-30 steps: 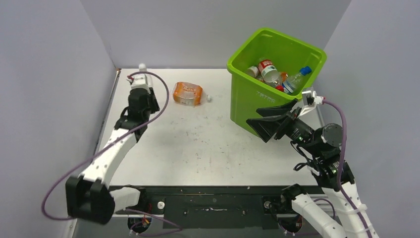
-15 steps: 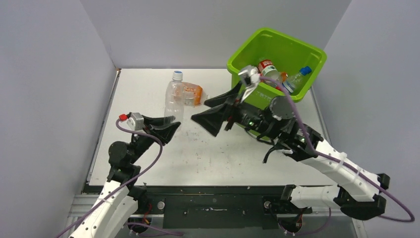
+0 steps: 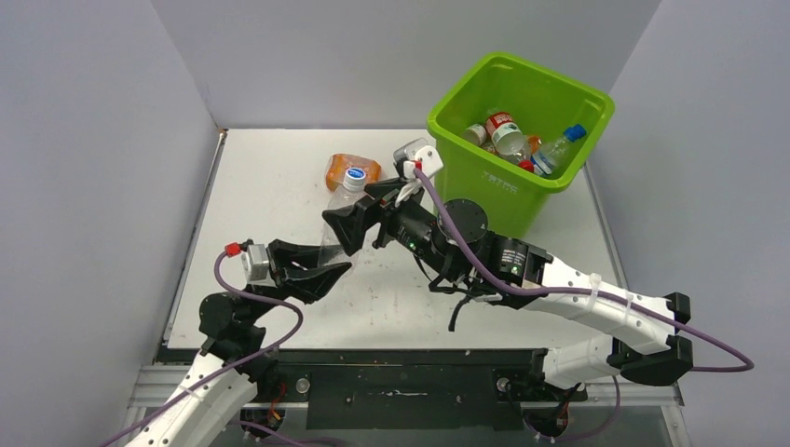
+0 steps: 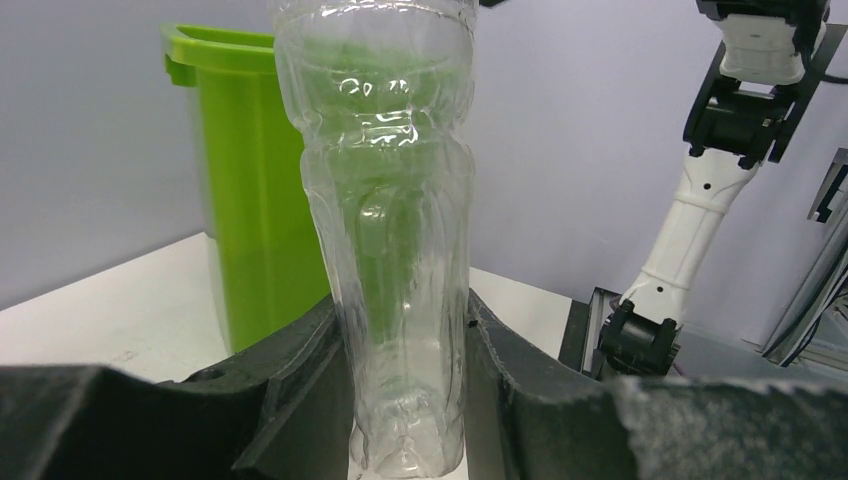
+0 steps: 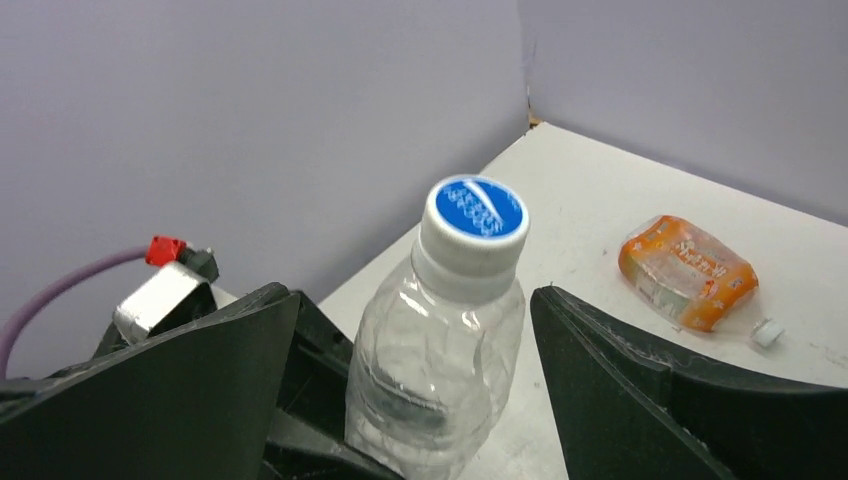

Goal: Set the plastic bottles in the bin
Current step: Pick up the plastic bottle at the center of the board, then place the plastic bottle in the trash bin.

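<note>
A clear crushed plastic bottle (image 4: pixel 395 250) with a blue-and-white cap (image 5: pixel 480 210) is held upright above the table. My left gripper (image 4: pixel 405 400) is shut on its lower body, one finger pressing each side. In the top view the bottle (image 3: pixel 347 193) is at the table's middle, with my left gripper (image 3: pixel 326 265) below it. My right gripper (image 5: pixel 440 380) is open, its fingers standing apart on either side of the bottle's upper half without touching. An orange-labelled bottle (image 5: pixel 687 272) lies flat behind. The lime-green bin (image 3: pixel 466 172) stands at the back right.
Several bottles (image 3: pixel 508 135) lie inside the bin. A small white cap (image 5: pixel 766 333) sits on the orange bottle's neck. Grey walls close in the table on the left, back and right. The bin's wall (image 4: pixel 250 180) rises to the right of the held bottle.
My left arm has carried the clear bottle from the back left toward the table's middle. My right arm has swung from the bin over to the left and now straddles the bottle's top.
</note>
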You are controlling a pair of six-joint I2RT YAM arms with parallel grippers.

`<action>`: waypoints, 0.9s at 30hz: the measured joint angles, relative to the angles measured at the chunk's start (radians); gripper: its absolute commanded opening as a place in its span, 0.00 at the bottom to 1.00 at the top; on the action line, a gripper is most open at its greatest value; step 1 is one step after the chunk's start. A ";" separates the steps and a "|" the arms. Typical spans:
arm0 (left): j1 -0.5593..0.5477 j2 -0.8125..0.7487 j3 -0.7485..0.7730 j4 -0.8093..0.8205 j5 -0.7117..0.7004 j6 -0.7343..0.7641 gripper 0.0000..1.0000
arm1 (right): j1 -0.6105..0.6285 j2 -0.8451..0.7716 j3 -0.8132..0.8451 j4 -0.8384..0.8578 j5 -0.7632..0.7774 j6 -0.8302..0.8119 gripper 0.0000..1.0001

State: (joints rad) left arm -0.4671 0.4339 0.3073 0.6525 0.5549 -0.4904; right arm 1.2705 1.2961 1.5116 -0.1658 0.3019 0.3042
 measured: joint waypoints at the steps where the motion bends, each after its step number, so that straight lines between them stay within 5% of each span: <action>1: -0.006 -0.003 0.000 -0.002 0.000 0.002 0.00 | 0.000 0.008 0.016 -0.002 0.009 -0.004 0.87; 8: -0.013 -0.022 0.000 -0.004 0.002 0.005 0.00 | 0.000 0.069 0.171 -0.012 0.028 -0.009 0.62; 14: -0.020 -0.037 0.000 -0.005 0.003 0.005 0.00 | 0.000 0.093 0.192 -0.049 0.035 0.001 0.58; 19: -0.029 -0.042 0.000 -0.014 0.006 0.005 0.00 | -0.004 0.125 0.204 -0.089 0.056 0.005 0.18; 20: -0.030 -0.043 0.000 -0.019 0.004 0.008 0.07 | -0.008 0.125 0.208 -0.091 0.057 0.011 0.09; 24: -0.031 -0.055 0.001 -0.027 0.000 0.015 0.92 | -0.008 0.125 0.221 -0.109 0.042 0.027 0.05; 27: -0.032 -0.068 0.003 -0.051 -0.011 0.027 0.96 | -0.008 0.125 0.242 -0.153 0.037 0.010 0.05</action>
State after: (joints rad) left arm -0.4992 0.3660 0.3103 0.6010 0.5442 -0.4629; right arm 1.2621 1.4212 1.7535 -0.3183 0.3393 0.3145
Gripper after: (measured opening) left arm 0.929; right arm 0.359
